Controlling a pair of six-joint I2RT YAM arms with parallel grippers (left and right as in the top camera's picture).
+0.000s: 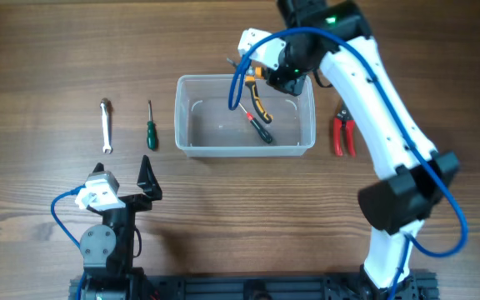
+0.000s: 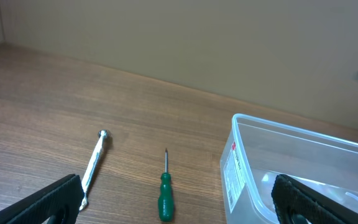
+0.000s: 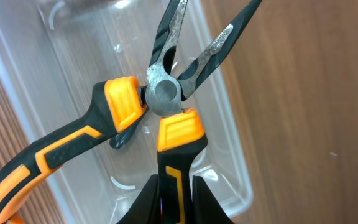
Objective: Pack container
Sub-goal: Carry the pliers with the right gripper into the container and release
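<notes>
orange-handled pliers [image 3: 166, 93] are hanging over the clear container [image 1: 223, 151] sitting mid surface [image 1: 40, 50], right tool [image 3: 178, 193] clamping one handle; a red-and-black screwdriver [image 1: 260, 127] is lying inside. wrench [image 1: 105, 125], green screwdriver [image 1: 150, 132] and red pliers [image 1: 343, 135] are waiting outside, left tool [image 1: 148, 182] gaping wide and empty, so packing looks under halfway
</notes>
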